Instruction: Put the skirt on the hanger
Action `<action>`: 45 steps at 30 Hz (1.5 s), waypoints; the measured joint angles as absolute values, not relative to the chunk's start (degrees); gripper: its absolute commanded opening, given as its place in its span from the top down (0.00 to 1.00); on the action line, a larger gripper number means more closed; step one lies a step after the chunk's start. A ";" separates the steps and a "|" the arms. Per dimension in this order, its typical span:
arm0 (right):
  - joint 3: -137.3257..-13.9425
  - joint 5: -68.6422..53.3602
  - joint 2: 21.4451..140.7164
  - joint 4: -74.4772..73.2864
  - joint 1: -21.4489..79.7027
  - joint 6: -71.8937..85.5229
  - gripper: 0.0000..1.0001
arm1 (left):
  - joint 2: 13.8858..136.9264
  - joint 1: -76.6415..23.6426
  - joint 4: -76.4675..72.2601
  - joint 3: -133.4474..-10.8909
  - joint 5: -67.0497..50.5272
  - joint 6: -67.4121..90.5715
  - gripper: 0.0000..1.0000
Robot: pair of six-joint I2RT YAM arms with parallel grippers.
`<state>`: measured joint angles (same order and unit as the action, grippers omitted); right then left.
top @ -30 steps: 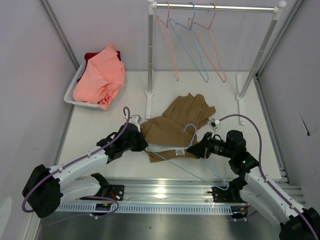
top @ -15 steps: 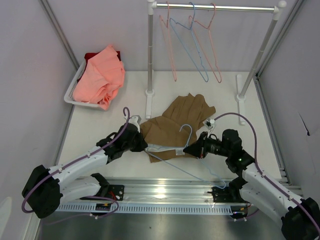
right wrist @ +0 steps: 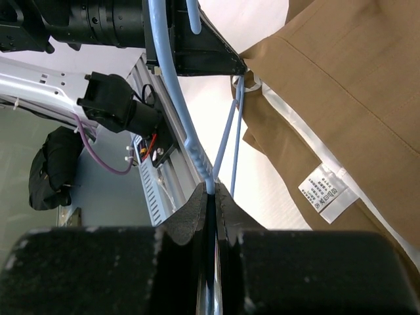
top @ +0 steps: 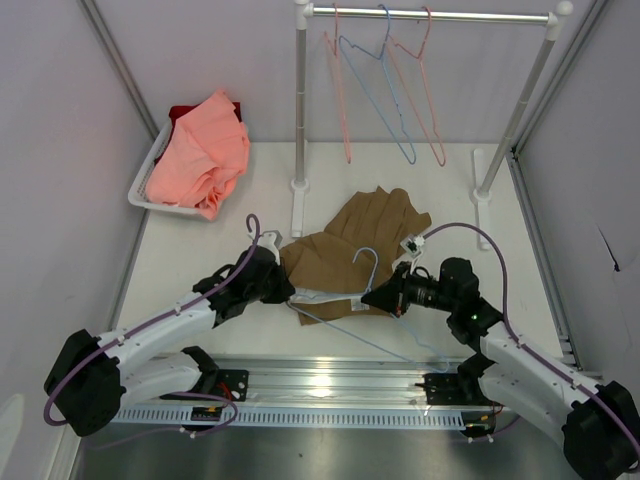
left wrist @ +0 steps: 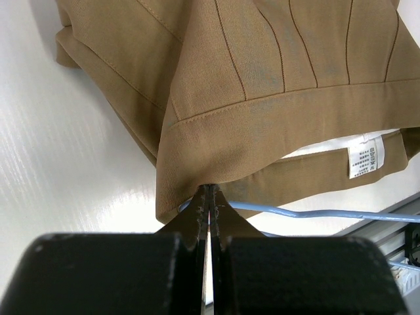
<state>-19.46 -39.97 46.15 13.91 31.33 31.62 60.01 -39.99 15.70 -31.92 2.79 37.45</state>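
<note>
Left wrist view: left gripper (left wrist: pixel 209 197) jaws pressed together, pinching the near corner of the skirt (left wrist: pixel 262 98) waistband. White lining and label show at the waist opening. The hanger (left wrist: pixel 315 213), thin pale blue wire, runs just under that waistband edge. Can't tell if it is inside the waist or only beneath it.

Right wrist view: right gripper (right wrist: pixel 211 190) jaws closed tight on the hanger wire. The hanger's far end reaches the left gripper at the waistband corner.

Top external: skirt lies flat on the table (top: pixel 200 250) between the 2 arms, waistband toward the bases, flare pointing away.

Change over the last second: right gripper and hanger slid left toward the left gripper, and the hook now lies further over the skirt. Left arm and skirt look unmoved. My read: the hanger is being fed into the held-open waist. Task is mid-way, skirt not hung yet. Risk: the wire slips under the fabric instead of in.

Further back: basket (top: pixel 140 190) at far left holding a salmon garment (top: pixel 200 150). Rack (top: pixel 430 15) at the back carries 3 hangers, 2 pink and 1 blue.
</note>
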 measured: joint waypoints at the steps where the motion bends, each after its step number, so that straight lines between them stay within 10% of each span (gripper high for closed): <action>1: -19.35 -39.94 46.65 14.72 31.33 31.79 1.00 | 60.01 -39.99 15.70 -31.92 2.79 37.45 1.00; 45: -17.50 -45.63 82.83 64.23 31.33 45.76 1.00 | 53.19 -39.83 26.96 -29.58 10.04 42.37 1.00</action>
